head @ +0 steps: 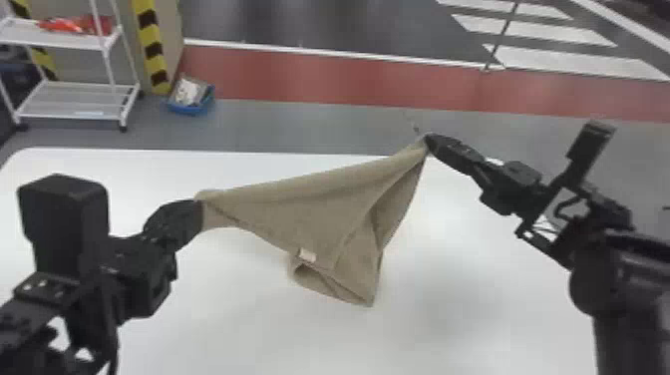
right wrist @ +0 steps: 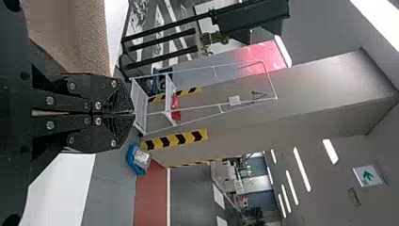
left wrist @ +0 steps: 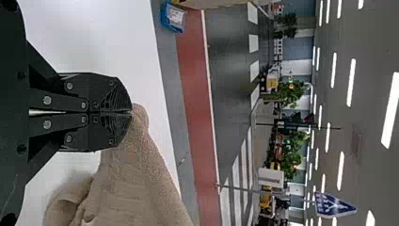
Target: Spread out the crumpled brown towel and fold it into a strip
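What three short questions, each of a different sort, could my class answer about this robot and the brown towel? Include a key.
1. True or false: the brown towel lies flat, folded into a strip.

2. Multiple choice: where is the small pale label?
a) on the shelf
b) on the towel
c) on the blue bin

3. Fill the gap: the towel stretches between the left end effector and the ____.

Key: 1. False, it hangs with loose folds. 2. b. 3. right end effector.
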